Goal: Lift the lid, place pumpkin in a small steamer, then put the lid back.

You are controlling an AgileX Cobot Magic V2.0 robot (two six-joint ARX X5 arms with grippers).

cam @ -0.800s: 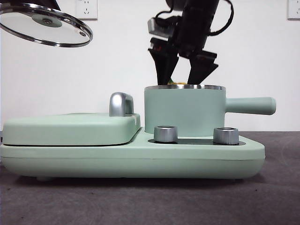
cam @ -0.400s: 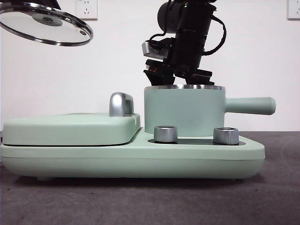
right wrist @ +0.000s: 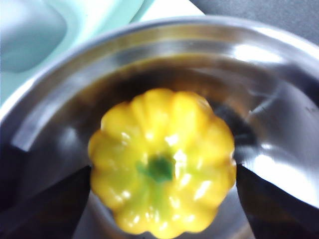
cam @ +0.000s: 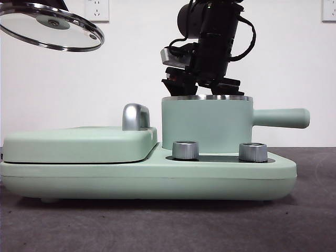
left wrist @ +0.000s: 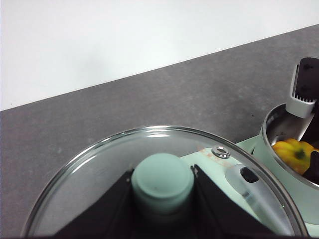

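- My right gripper [right wrist: 162,199] is reaching down inside the steamer [cam: 207,126]; its jaws are standing on both sides of the pumpkin [right wrist: 162,159], but I cannot tell if they are pinching it or already spread.
- The pumpkin is lying deep in the steel bowl, stem up, between my jaws.
- I am judging it light, hard and glossy, so slippery; the ribbed sides are the best hold.
- My left gripper [left wrist: 162,199] is pinching the knob of the lid [left wrist: 99,164], high beside the steamer; glass is fragile.
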